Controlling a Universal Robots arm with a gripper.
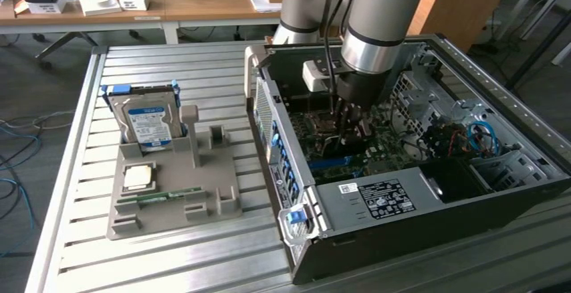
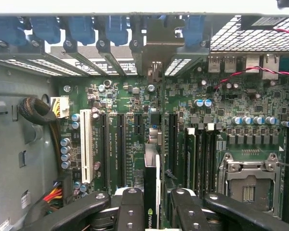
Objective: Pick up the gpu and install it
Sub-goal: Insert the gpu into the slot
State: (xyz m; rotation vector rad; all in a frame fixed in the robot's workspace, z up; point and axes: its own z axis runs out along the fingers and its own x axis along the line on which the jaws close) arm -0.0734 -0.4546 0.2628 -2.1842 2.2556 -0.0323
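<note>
Exterior view: gripper (image 1: 344, 116) sits deep in the PC case (image 1: 357, 203), about 2 o'clock from the parts tray (image 1: 214, 199). Wrist view: it's clamped on the gpu (image 2: 151, 168), edge-on over the motherboard (image 2: 120, 130) slots. Pickup done; seating looks unfinished.

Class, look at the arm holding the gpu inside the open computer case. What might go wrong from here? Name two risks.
1. The gripper holds the gpu edge-on above several close parallel slots. A slight offset could press it down beside its slot onto the motherboard.
2. The card's metal bracket sits close to the case's rear dividers and might catch there, tilting the card.
</note>
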